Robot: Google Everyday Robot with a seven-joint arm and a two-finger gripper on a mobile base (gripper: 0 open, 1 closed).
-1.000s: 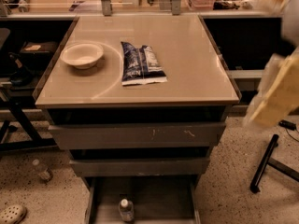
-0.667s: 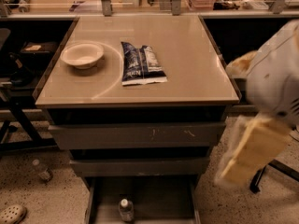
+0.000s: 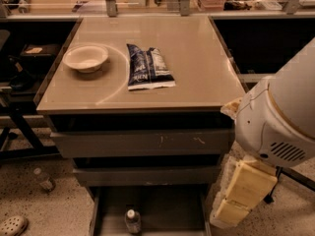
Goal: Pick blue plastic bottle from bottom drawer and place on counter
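Observation:
The blue plastic bottle (image 3: 132,221) stands upright with its white cap on the grey floor of the bottom drawer (image 3: 167,208), which is pulled out at the foot of the cabinet. The beige counter (image 3: 192,58) caps the cabinet above it. My arm's white joint housing (image 3: 275,127) fills the right side. Below it hangs the yellowish gripper (image 3: 230,211), to the right of the drawer and well apart from the bottle, well above it.
On the counter sit a cream bowl (image 3: 86,58) and a flat dark-blue pouch (image 3: 147,67). Two wider grey drawers (image 3: 142,144) stand slightly open above the bottom one. A loose bottle (image 3: 44,179) and a shoe (image 3: 12,225) lie on the floor at left.
My arm has swung in from the right and dropped lower, bringing the yellowish gripper down beside the cabinet's right side. The bottle, bowl and pouch have not moved.

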